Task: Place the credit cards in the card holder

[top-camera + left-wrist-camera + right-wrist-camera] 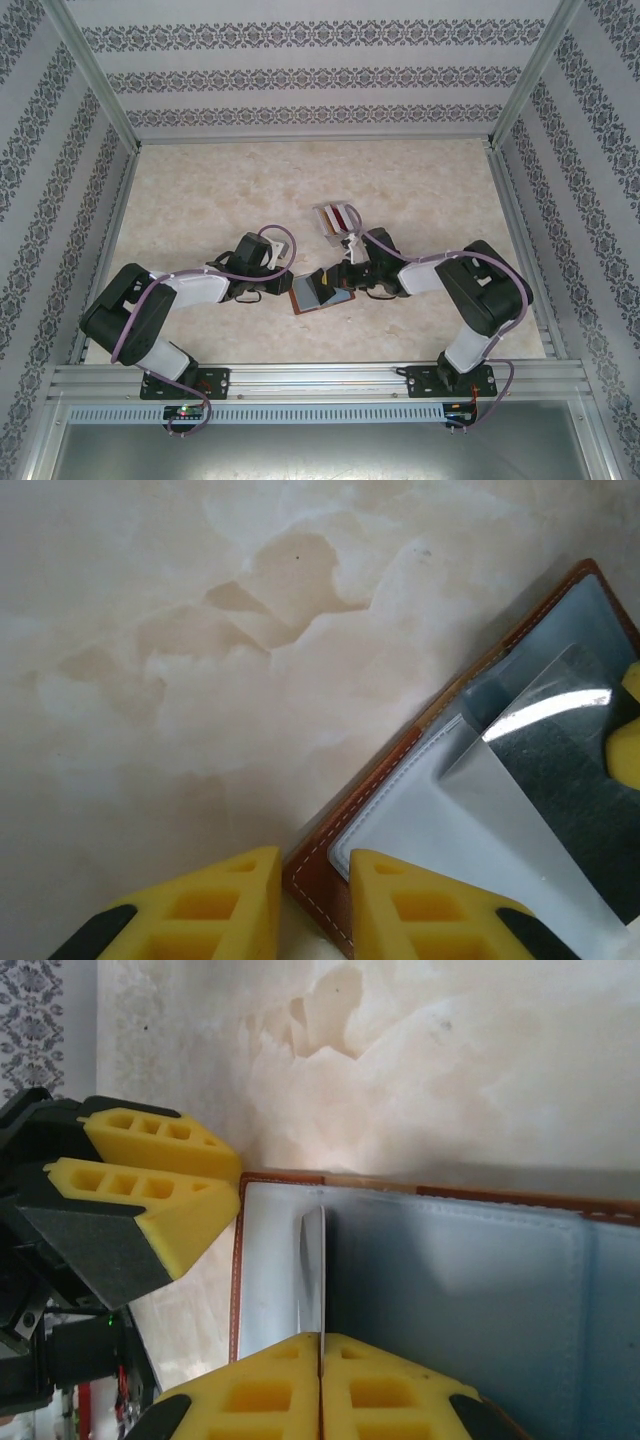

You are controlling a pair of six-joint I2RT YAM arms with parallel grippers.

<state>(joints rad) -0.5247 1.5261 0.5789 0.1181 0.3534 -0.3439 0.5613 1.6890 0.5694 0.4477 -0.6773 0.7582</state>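
An open orange-brown card holder (312, 292) lies on the table (200, 200). The left gripper (315, 880) straddles its stitched edge, still part open. The right gripper (322, 1348) clamps a grey credit card (312, 1260) edge-on over the grey lining. The card should probably go in level with the pocket mouth, with the holder pinned.

The left arm (150, 310) and right arm (480, 290) fold inward with their elbows out, and their wrists nearly meet at the middle. The left tool (315, 865) sits low, its yellow fingers (225, 900) narrowed on the edge of the holder (400, 800). The right tool (322, 1345) faces it, fingers pressed together on a thin card (312, 1260) held edge-on.
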